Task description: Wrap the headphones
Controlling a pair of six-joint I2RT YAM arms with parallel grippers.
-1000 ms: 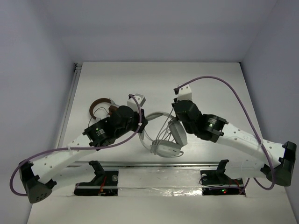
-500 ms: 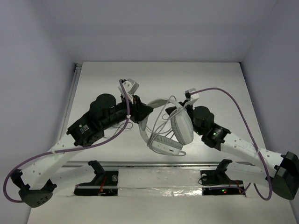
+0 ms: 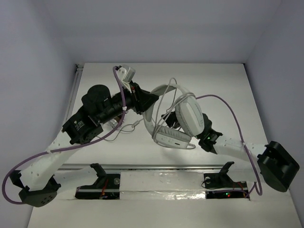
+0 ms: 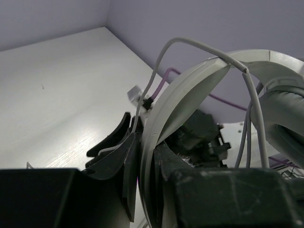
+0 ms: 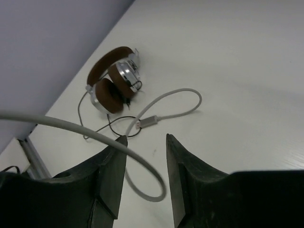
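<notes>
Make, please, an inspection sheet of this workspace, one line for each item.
Surface: white table, no spills seen.
Job's things: headphones held up by the headband.
Clutter: brown headphones lying on the table near a wall.
Grippers: left gripper shut on the headband; right gripper open, holding nothing.
Cables: grey cable passes over the headband and trails in a loop on the table; purple arm cables hang free.
Surroundings: plain walls; metal rail and black base units with wires along the front edge.
</notes>
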